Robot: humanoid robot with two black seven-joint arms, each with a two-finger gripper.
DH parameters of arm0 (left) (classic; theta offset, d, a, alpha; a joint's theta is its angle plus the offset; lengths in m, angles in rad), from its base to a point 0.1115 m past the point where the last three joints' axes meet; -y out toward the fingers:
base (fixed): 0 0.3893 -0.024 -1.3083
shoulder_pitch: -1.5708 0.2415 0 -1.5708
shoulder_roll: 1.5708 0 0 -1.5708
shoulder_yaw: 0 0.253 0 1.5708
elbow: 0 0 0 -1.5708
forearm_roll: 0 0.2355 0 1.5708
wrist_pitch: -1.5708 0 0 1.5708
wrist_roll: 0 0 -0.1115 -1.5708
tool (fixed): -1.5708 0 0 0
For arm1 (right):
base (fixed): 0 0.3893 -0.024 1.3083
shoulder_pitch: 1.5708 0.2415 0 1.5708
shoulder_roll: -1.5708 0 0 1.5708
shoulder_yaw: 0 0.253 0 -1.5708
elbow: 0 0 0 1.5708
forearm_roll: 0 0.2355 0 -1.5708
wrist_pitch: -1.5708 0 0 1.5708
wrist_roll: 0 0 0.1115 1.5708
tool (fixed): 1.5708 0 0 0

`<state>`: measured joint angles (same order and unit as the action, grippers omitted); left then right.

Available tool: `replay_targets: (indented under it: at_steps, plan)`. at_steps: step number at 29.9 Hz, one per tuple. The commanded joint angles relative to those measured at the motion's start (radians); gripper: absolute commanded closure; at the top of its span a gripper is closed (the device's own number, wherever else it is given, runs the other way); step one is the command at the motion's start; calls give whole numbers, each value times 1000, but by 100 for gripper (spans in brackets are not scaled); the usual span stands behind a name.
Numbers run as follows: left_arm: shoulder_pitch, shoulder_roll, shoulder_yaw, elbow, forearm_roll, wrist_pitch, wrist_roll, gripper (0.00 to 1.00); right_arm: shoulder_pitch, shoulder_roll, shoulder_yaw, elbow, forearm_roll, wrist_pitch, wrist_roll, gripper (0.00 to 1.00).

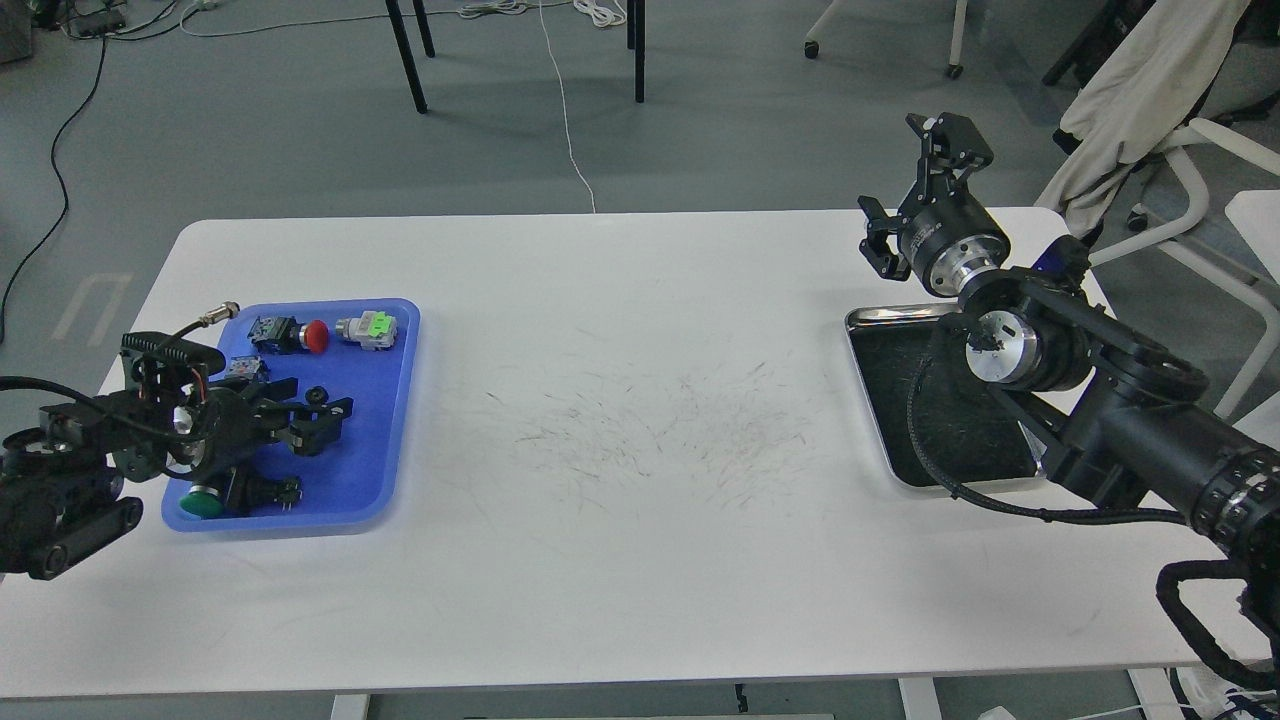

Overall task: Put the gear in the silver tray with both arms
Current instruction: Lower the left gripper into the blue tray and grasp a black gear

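The white table (640,520) carries the blue tray (385,470) at the left and the silver tray (880,400) at the right, well apart. The right gripper (915,180) hangs above the silver tray's far edge, fingers spread wide, holding nothing. The left gripper (325,420) reaches low into the blue tray, fingers parted around a small black gear (318,396); whether they touch it I cannot tell. Nearby lie a red button switch (290,334) and a green-capped one (203,502).

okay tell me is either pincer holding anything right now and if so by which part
The right pincer is open and empty, raised above the silver tray. The left pincer is down in the blue tray among the parts; whether it grips one cannot be told.
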<state>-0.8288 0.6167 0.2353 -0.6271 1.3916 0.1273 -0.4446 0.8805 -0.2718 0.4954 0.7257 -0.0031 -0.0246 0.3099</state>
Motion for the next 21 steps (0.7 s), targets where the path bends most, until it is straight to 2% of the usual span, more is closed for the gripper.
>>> replay_targets:
  at_steps: [1,6,12,21]
  plan:
    - [2,-9,-1,1,0,2,-5,28,-2,-1,0,0,0,2,1,2]
    - [2,-31,-1,50,-2,2,-8,30,-2,-1,0,0,0,2,1,2]
    - [2,-46,1,73,-2,2,-32,30,-3,-1,0,0,0,2,1,1]
    - [14,-48,4,73,0,2,-44,45,-5,-1,0,0,0,2,3,2]
